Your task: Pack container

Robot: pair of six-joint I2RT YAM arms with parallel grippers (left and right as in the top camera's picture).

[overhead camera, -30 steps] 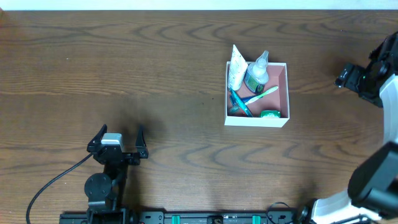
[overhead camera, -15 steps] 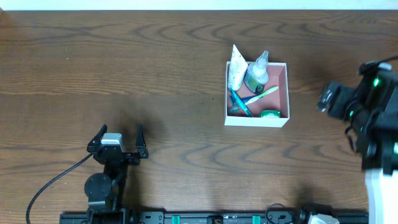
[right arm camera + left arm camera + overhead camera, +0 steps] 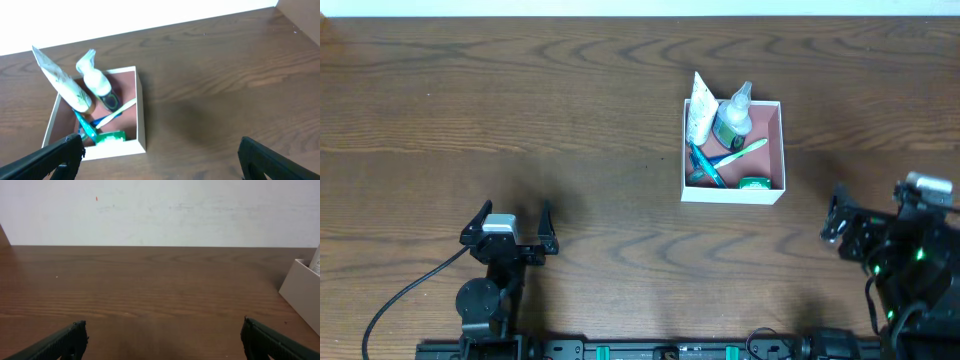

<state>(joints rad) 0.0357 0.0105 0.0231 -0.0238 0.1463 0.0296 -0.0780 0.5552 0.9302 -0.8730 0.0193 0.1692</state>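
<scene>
The container point(image 3: 775, 150) is a square white-walled box with a pink-brown inside, at the table's right centre. It holds a white tube point(image 3: 700, 110), a small clear bottle point(image 3: 733, 115), toothbrushes point(image 3: 725, 158) and a small green item point(image 3: 753, 183). In the right wrist view the container point(image 3: 141, 115) sits at the left with the same items. My right gripper point(image 3: 875, 225) is open and empty, raised at the table's right front, apart from the container. My left gripper point(image 3: 508, 225) is open and empty at the front left. The left wrist view shows one container wall point(image 3: 302, 290) at the far right.
The dark wood table point(image 3: 520, 120) fills the view, with a white wall point(image 3: 160, 210) behind its far edge. A black cable point(image 3: 395, 300) runs from the left gripper to the front left.
My right arm has swung from the far right edge toward the table's front right, raising its gripper. The left arm and the container's contents have not moved.
</scene>
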